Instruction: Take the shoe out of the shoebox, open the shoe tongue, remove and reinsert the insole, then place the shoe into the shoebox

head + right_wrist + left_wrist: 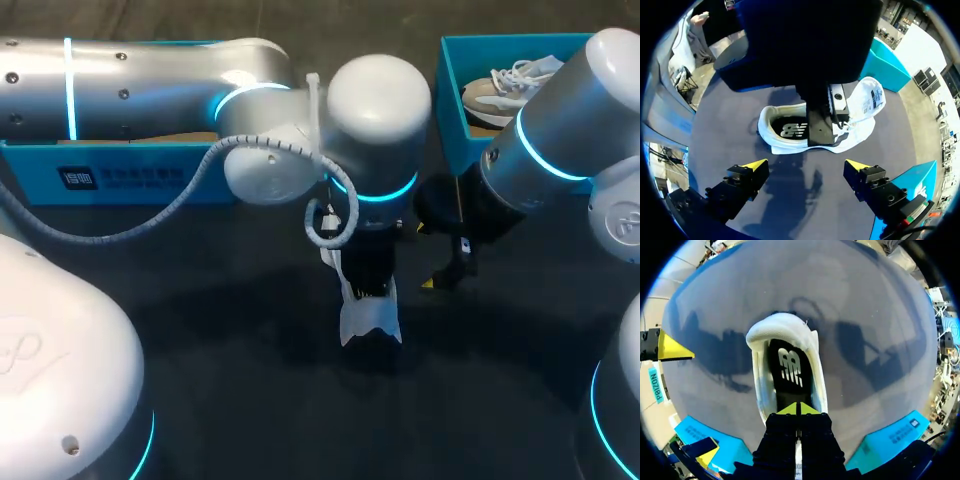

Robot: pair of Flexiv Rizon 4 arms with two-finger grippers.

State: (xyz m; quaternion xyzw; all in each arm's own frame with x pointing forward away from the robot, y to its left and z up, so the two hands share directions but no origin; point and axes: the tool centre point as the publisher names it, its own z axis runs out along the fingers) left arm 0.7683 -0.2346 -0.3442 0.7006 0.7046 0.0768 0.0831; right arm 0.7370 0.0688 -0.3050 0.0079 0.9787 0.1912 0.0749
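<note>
A white shoe (372,322) lies on the dark table near the middle. In the left wrist view the shoe (782,332) shows its black insole (790,371) lying inside the opening. My left gripper (798,409) is shut, its tips at the shoe's opening. From the right wrist view the shoe (782,142) lies on its sole, with the tongue (871,97) folded up toward the toe. My right gripper (805,165) hangs open just beside the shoe with nothing between its fingers. In the head view it (440,275) is right of my left gripper (368,290).
A blue shoebox (452,100) stands at the back right with a second shoe (510,85) in it. Another blue box part (120,178) lies at the back left, under my left arm. Dark table shows in front of the shoe.
</note>
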